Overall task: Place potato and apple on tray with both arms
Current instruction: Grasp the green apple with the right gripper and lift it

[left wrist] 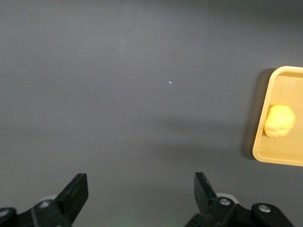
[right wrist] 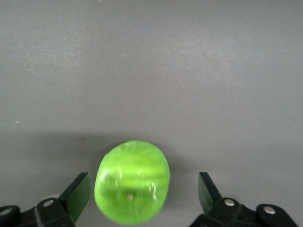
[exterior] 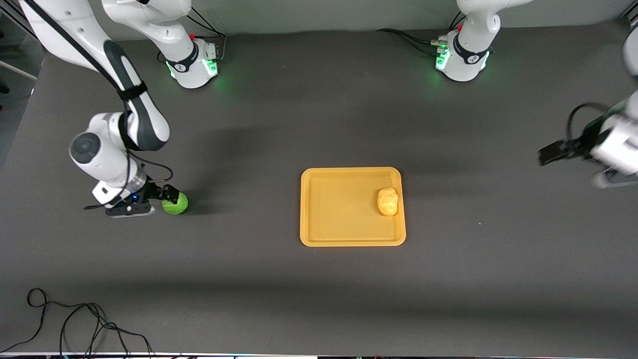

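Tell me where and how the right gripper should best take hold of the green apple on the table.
Probably across its widest middle, coming straight down. The apple is round, sits bare on the table and has no stem to grab. The open right gripper is already at it, a finger on either side, so lowering and closing should do.

dark grey table, loose black cable
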Available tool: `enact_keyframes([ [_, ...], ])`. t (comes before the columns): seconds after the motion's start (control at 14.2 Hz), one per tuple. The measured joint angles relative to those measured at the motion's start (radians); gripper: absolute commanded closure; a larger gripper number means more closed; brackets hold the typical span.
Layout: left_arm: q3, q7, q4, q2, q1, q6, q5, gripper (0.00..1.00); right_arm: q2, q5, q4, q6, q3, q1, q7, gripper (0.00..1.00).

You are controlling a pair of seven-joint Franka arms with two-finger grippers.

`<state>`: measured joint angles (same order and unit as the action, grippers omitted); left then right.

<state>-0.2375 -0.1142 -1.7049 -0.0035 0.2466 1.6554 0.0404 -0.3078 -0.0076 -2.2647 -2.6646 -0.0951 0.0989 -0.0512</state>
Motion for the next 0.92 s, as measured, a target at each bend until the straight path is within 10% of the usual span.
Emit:
enact_keyframes([
  [0.78,-0.011,0.07,-0.022,-0.087,0.005,0.002,-0.007,0.0,-0.087,0.0,0.0,-0.051,0.005,0.005,0.0,0.0],
  [0.92,-0.011,0.075,-0.023,-0.087,0.006,0.003,-0.008,0.0,-0.089,0.0,0.001,-0.024,0.005,0.005,0.0,0.16],
])
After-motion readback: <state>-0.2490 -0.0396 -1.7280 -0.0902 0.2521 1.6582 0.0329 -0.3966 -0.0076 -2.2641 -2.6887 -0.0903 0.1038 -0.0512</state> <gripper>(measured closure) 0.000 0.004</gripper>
